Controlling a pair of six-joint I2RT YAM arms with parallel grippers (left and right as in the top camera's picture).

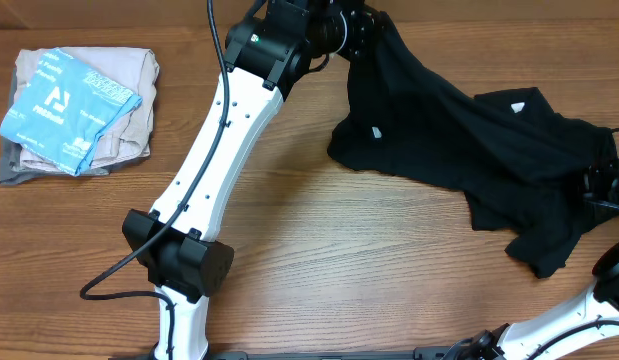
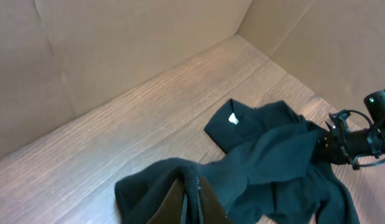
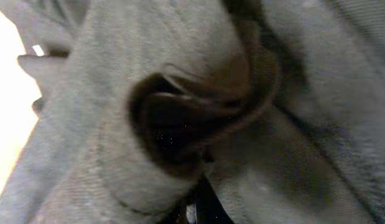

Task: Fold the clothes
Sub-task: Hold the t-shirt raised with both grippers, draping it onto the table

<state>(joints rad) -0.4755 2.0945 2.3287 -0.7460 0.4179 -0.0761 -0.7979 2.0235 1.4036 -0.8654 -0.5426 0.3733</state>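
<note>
Well right of the folded pile (image 1: 79,105), my left gripper (image 2: 191,191) pinches the far corner of the black garment (image 1: 459,130), which sags crumpled farther right to my right gripper (image 1: 597,180), clamped on its opposite edge, so I judge I'm spreading it and must next draw both apart.
</note>
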